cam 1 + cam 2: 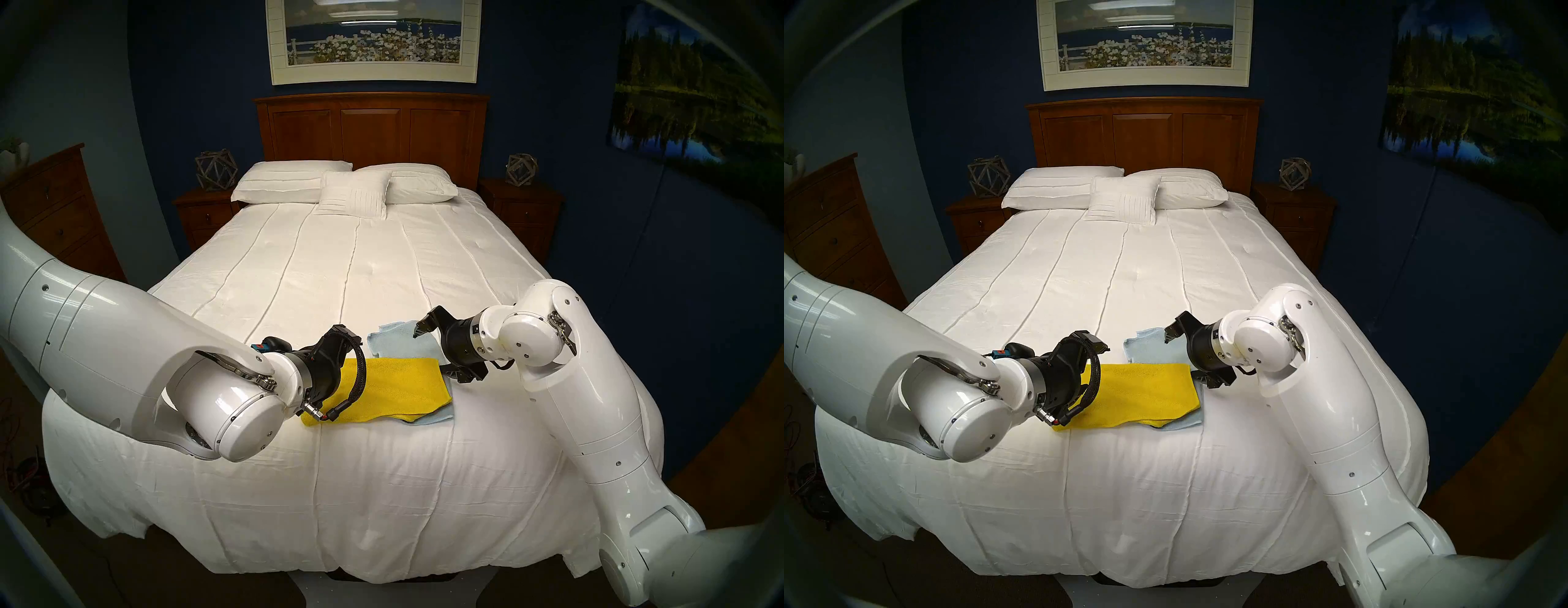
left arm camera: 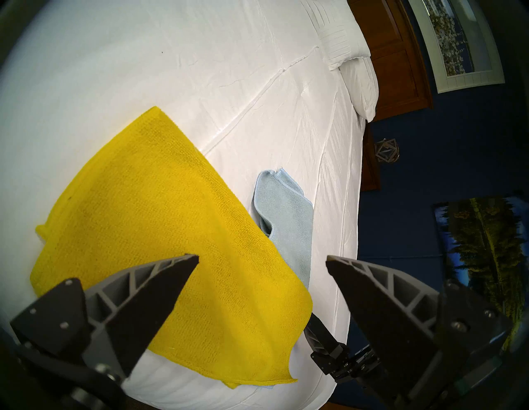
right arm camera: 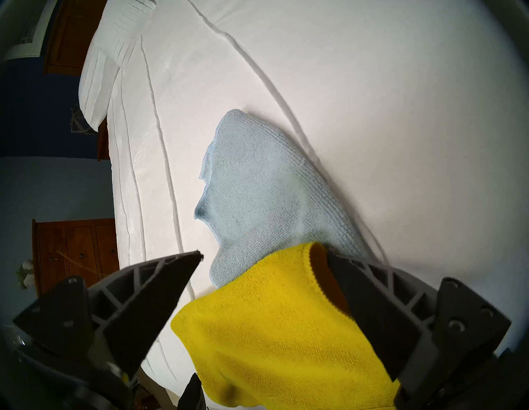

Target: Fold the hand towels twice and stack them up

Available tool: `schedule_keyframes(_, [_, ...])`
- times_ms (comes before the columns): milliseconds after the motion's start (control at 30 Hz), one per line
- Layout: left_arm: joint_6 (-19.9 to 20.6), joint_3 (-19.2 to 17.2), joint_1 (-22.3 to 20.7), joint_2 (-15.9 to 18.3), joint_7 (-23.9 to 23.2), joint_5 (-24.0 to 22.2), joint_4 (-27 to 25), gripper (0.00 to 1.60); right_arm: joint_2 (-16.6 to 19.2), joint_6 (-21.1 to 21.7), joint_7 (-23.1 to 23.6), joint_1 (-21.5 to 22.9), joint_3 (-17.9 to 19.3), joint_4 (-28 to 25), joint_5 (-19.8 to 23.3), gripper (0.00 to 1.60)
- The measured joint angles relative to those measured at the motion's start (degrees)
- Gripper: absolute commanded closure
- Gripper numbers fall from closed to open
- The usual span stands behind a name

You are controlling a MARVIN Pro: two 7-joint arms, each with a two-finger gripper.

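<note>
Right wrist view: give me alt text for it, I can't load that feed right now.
The right gripper is open over the white bedspread, one finger above the far edge of the yellow towel. The yellow towel overlaps the rumpled light blue towel beyond it. White pillows and a wooden headboard sit at upper left.

Wide bed under a white ribbed bedspread (image 1: 297, 271). Far end: three white pillows (image 1: 356, 191). Near edge: pale light-blue microfibre cloth (image 1: 392, 344), with bright yellow microfibre cloth (image 1: 390, 388) lying over its near part.
</note>
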Motion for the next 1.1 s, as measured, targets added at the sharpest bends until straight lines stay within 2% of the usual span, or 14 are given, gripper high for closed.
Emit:
schedule_keyframes(100, [0.0, 0.0, 0.0, 0.0, 0.0, 0.0, 0.0, 0.00, -0.1, 0.0, 0.1, 0.1, -0.1, 0.5, -0.4, 0.00])
schedule_keyframes(133, [0.0, 0.0, 0.0, 0.0, 0.0, 0.0, 0.0, 0.00, -0.1, 0.0, 0.1, 0.1, -0.1, 0.6, -0.5, 0.64])
schedule_keyframes(167, [0.0, 0.0, 0.0, 0.0, 0.0, 0.0, 0.0, 0.00, -0.1, 0.0, 0.2, 0.1, -0.1, 0.7, -0.5, 0.85])
schedule_keyframes(233, [0.0, 0.0, 0.0, 0.0, 0.0, 0.0, 0.0, 0.00, -0.1, 0.0, 0.3, 0.1, -0.1, 0.7, -0.6, 0.93])
schedule_keyframes(267, [0.0, 0.0, 0.0, 0.0, 0.0, 0.0, 0.0, 0.00, -0.2, 0.0, 0.3, 0.1, -0.1, 0.8, -0.6, 1.04])
schedule_keyframes(333, [0.0, 0.0, 0.0, 0.0, 0.0, 0.0, 0.0, 0.00, -0.2, 0.0, 0.3, 0.1, -0.1, 0.9, -0.6, 1.46])
schedule_keyframes(433, [-0.1, 0.1, 0.0, 0.1, 0.0, 0.0, -0.1, 0.00, -0.2, 0.0, 0.3, 0.0, -0.1, 1.0, -0.5, 1.60])
schedule_keyframes(767, [-1.6, 5.1, -3.0, 1.8, 0.1, 0.1, -2.3, 0.00, -0.2, 0.0, 0.2, 0.0, -0.1, 0.9, 0.3, 1.60])
schedule_keyframes(1100, [-3.5, 12.1, -9.3, 5.1, -0.1, 0.1, -4.3, 0.00, -0.7, 0.0, 0.0, 0.2, 0.0, -0.2, 2.0, 1.60])
